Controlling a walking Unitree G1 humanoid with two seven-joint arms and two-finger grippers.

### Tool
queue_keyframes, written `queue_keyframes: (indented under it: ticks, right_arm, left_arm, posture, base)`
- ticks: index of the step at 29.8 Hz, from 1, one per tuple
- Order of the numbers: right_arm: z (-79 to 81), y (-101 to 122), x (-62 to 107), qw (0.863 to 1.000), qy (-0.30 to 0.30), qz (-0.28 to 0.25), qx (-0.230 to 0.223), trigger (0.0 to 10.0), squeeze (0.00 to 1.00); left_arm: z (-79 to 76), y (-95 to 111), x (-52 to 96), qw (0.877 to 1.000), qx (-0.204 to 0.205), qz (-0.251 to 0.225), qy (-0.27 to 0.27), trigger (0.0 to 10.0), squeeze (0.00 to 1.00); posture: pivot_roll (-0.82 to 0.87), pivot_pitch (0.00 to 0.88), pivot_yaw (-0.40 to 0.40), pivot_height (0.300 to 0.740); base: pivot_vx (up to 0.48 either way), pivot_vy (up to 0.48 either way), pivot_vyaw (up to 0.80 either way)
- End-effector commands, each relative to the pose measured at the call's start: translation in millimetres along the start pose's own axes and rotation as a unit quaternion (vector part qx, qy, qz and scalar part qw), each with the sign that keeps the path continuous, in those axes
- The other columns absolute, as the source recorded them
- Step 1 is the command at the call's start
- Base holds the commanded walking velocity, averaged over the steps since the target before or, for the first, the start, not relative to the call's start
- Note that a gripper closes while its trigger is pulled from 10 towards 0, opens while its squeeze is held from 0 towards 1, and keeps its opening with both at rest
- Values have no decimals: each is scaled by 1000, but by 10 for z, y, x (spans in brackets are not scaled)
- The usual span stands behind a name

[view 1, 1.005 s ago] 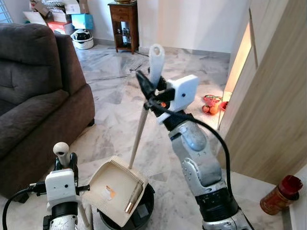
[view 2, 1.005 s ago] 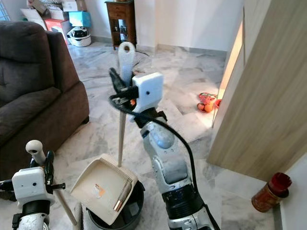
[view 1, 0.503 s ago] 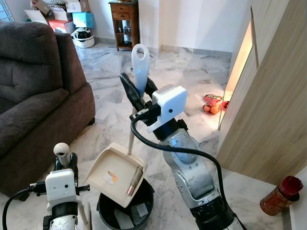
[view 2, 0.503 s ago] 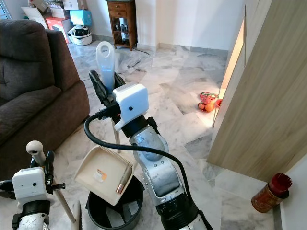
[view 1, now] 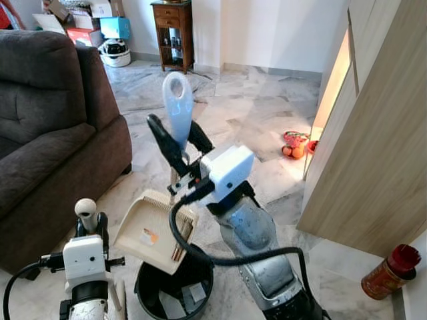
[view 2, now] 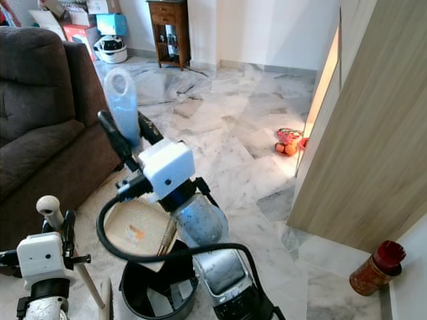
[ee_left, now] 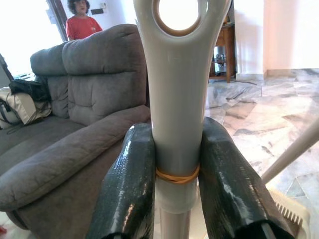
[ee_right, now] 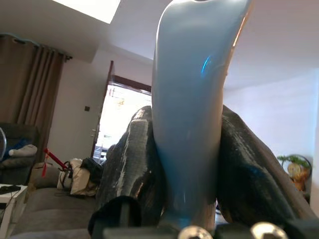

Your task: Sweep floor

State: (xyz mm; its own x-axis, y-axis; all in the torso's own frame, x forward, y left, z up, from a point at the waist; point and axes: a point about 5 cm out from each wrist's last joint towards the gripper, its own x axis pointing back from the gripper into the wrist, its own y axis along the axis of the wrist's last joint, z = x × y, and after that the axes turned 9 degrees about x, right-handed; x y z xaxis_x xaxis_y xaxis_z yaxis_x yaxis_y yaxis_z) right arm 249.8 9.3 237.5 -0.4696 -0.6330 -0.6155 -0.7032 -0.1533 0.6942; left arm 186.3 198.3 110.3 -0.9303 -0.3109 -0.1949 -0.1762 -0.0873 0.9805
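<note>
Right gripper [view 1: 179, 139] has its two black fingers squeezed tight on the pale blue handle of the dustpan [view 1: 149, 230]. That handle has a loop hole at its top and runs down from the fingers to the cream pan below. The pan hangs tipped over the black bin [view 1: 175, 293], which sits on the marble floor [view 1: 260, 113] right in front of the robot. One low edge of the pan hangs just over the bin's rim. Paper bits lie inside the bin.

Left gripper [ee_left: 175, 164] is lower and on the robot's left. Its fingers are closed on the grey broom handle [ee_left: 175, 99], where a rubber band goes round it.

So the right arm is the one next to the bin. The bin lies straight down under the pan, and I think more tipping would slide any dirt in.

Farther off stand the brown sofa [view 1: 47, 127] and a small wooden cabinet [view 1: 172, 33] by the far wall.
</note>
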Motion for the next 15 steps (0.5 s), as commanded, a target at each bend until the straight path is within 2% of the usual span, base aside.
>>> queue_keyframes:
  ticks: [1, 5, 15]
  right_arm:
    - [-9, 225, -59, 998, 2, -62, 15, 10000, 0]
    - [16, 240, -44, 997, 13, -70, 15, 10000, 0]
    - [120, 277, -7, 993, 56, -94, 50, 10000, 0]
  left_arm:
    - [1, 92, -33, 1000, -6, -26, -6, 10000, 0]
    - [1, 91, -33, 1000, -6, -26, -7, 10000, 0]
    - [0, 91, -33, 1000, -6, -26, -7, 10000, 0]
  posture:
    - [18, 0, 53, 740]
    - [18, 0, 53, 740]
    - [17, 0, 53, 740]
  base:
    - [0, 0, 0]
    - [0, 0, 0]
    - [0, 0, 0]
